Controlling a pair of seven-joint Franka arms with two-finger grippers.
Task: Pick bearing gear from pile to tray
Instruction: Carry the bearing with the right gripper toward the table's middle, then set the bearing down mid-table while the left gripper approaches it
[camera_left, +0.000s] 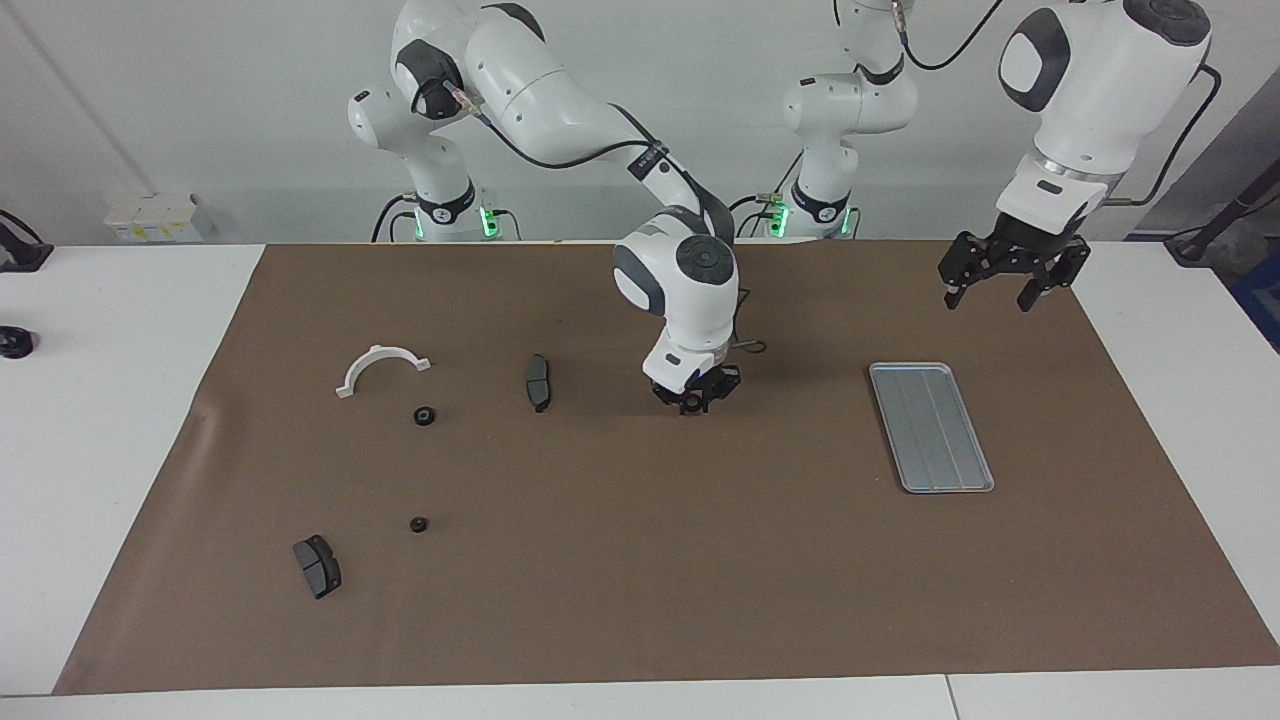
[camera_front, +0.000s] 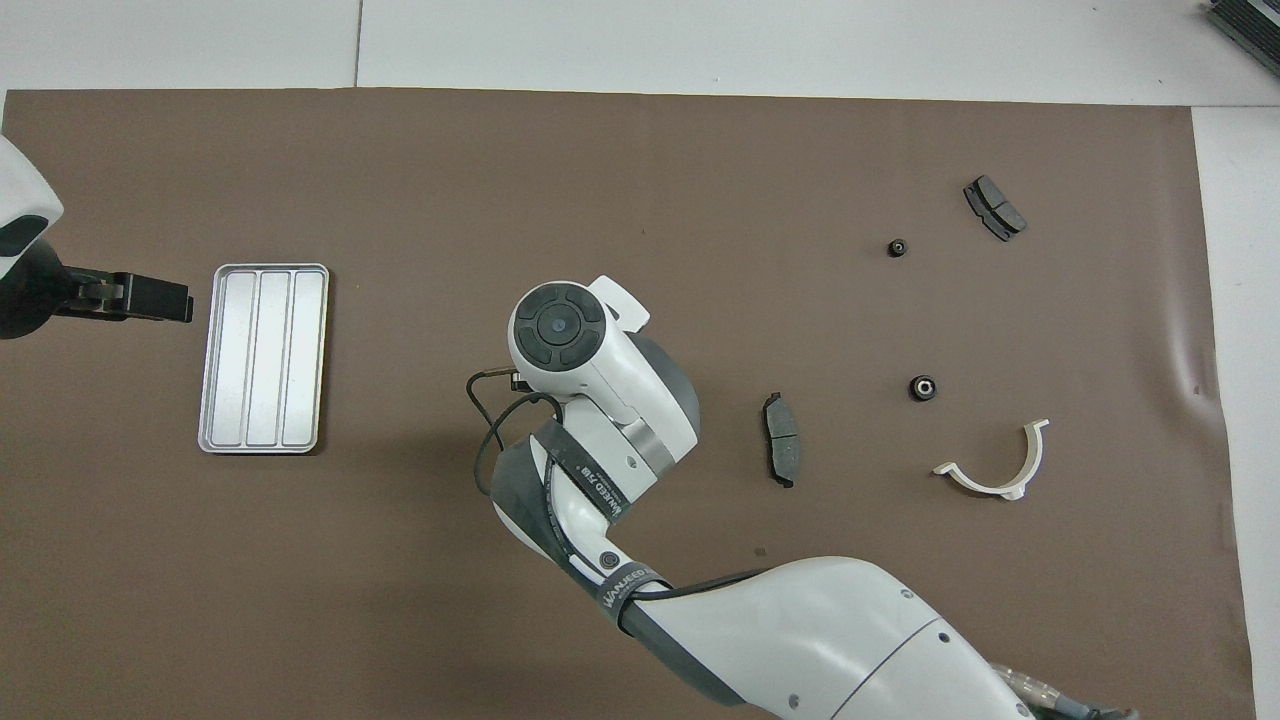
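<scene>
The right gripper (camera_left: 694, 404), over the mat between the tray (camera_left: 931, 427) and the pile, was closed down, though whether on a gear could not be made out. The left gripper (camera_left: 988, 288) waited with fingers apart near the tray. Two gears (camera_left: 425, 415) lay in the pile, well away from the tray; small, rigid and likely smooth, each probably best pinched across its round rim.

My right claw (camera_left: 697, 404) sits low over bare mat, mid table. Mat btwn it and tray (camera_left: 931, 427) open, nothing in path. Toward pile: brake pad (camera_left: 538, 382) just beside, then gear (camera_left: 425, 416), bracket (camera_left: 380, 367). My left claw (camera_left: 1004, 283) hangs near tray.
</scene>
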